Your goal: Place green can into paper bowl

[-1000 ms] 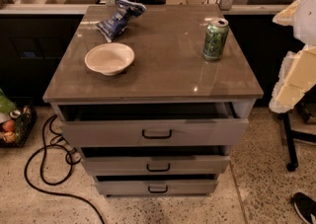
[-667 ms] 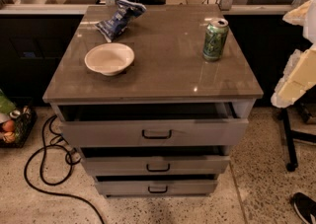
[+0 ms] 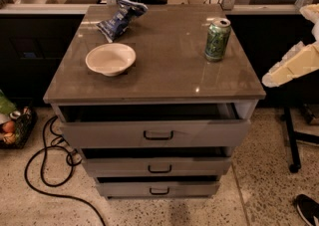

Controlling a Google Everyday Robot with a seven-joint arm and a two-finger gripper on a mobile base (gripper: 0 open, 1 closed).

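The green can [image 3: 218, 39] stands upright near the back right of the grey cabinet top [image 3: 164, 78], silver top with pull tab facing up. The off-white paper bowl [image 3: 110, 58] sits empty on the left part of the top, well apart from the can. My gripper [image 3: 273, 76] is the pale cream shape at the right edge of the view, off the cabinet's right side, right of and a little lower than the can, touching nothing.
A blue-and-white snack bag [image 3: 121, 18] lies at the back left, behind the bowl. The top drawer [image 3: 154, 131] stands slightly open. A black cable [image 3: 45, 170] and a basket [image 3: 12, 128] are on the floor at left; a black stand leg [image 3: 291, 140] at right.
The pale arm at the right has stayed at about the same height and its tip has swung left toward the cabinet. The can, bowl and bag have not moved.
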